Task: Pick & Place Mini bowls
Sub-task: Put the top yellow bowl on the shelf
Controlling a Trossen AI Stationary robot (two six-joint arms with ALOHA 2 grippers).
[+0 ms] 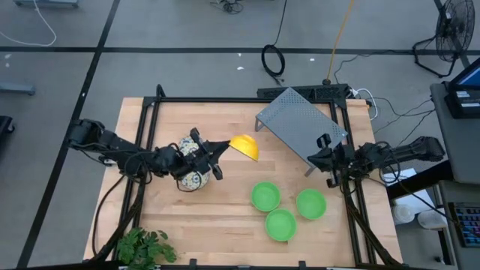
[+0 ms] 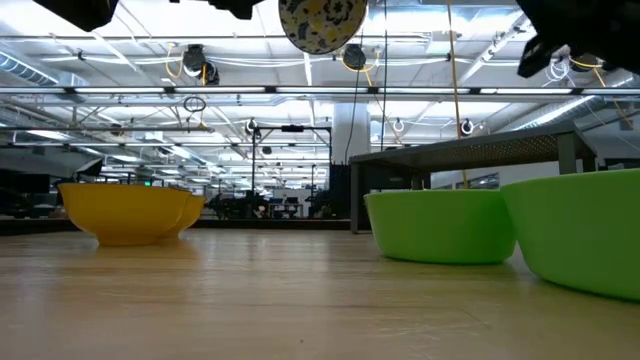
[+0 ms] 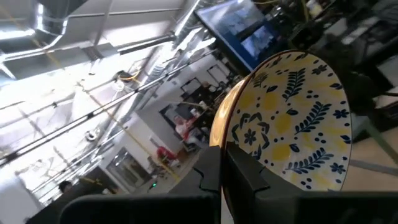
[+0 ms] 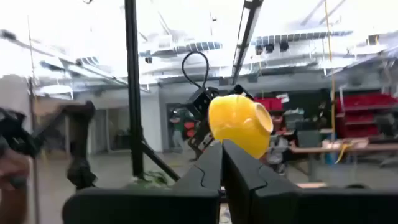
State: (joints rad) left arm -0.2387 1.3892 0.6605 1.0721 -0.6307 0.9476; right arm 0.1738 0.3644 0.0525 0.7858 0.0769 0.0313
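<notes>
Here, my left tool (image 1: 223,147) is clamped on the rim of a small round yellow bowl with a blue-and-yellow floral inside (image 1: 245,146), held tilted in the air just left of the high view's centre. Two more floral bowls (image 1: 192,174) lie under my left arm on the wooden worktop (image 1: 225,217). Three plain bright green bowls (image 1: 265,196) sit close together at lower right. My right tool (image 1: 321,157) is closed and empty, beside the grey perforated metal rack (image 1: 300,124).

2 dark, jointed arms, matte black all over; the left gripper (image 3: 222,180) and right gripper (image 4: 222,177) each show 2 blocky, notched black fingers.
</notes>
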